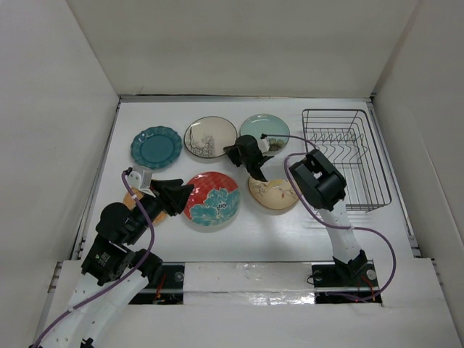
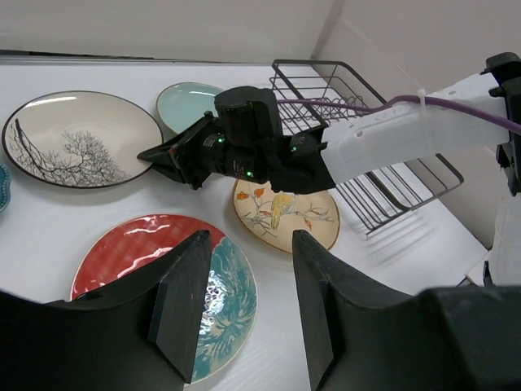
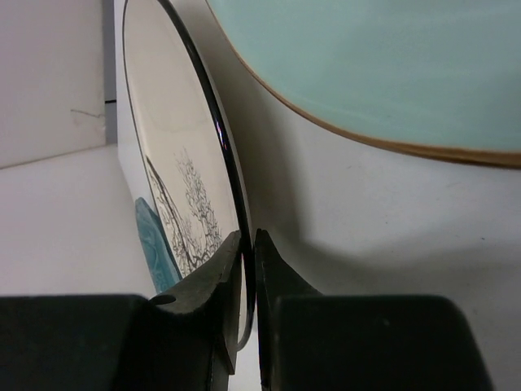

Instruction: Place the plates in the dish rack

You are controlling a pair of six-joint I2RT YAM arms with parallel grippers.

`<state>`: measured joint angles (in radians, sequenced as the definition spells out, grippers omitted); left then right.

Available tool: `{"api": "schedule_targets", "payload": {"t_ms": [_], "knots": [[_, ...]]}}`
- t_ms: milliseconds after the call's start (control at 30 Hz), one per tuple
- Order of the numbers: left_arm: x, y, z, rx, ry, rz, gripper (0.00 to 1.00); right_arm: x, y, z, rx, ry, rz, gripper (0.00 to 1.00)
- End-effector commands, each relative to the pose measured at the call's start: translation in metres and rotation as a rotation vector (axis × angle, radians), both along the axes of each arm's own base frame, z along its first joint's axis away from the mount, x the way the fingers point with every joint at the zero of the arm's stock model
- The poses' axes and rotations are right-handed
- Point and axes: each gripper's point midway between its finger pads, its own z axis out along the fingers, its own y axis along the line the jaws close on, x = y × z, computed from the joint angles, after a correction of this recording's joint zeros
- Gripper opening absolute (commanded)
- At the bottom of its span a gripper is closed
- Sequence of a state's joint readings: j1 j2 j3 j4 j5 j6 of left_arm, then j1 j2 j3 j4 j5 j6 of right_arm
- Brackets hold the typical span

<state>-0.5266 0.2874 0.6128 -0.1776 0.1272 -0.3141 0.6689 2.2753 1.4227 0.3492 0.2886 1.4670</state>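
Far left on the white table: scalloped dark teal plate, flat and untouched. Just nearer, left gripper, partly open and empty, hovering at the left edge of the red plate with teal flower. At centre, pinched at its right rim: dark-rimmed cream plate, bare-branch drawing on its face, lying flat on the table. Clamped on that rim, right gripper, fingers nearly together with only the thin dark edge between them. Just right of the claw, pale mint plate with a brownish edge; nearer the arms, tan floral plate, bird and sprigs painted on it. Far right, dark wire dish rack, no plate in it yet. Likely stiff, glazed and slippery, with some weight, and apt to chip if dropped. Best taken by the rim, as here, with a firm squeeze and a slow tilt, then stood on edge between the rack's prongs.
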Motion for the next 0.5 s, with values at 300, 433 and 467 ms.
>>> {"api": "schedule_targets", "payload": {"t_ms": [300, 433, 467], "knots": [[0.000, -0.001, 0.012, -0.009, -0.040, -0.005, 0.39, 0.012, -0.026, 0.150, 0.062, -0.373, -0.080, 0.00], [-0.001, -0.001, 0.014, -0.013, -0.046, -0.008, 0.39, 0.005, -0.021, 0.190, 0.144, -0.463, -0.021, 0.00], [-0.001, -0.001, 0.014, -0.013, -0.046, -0.010, 0.39, 0.005, -0.021, 0.196, 0.154, -0.475, 0.001, 0.00]]}}
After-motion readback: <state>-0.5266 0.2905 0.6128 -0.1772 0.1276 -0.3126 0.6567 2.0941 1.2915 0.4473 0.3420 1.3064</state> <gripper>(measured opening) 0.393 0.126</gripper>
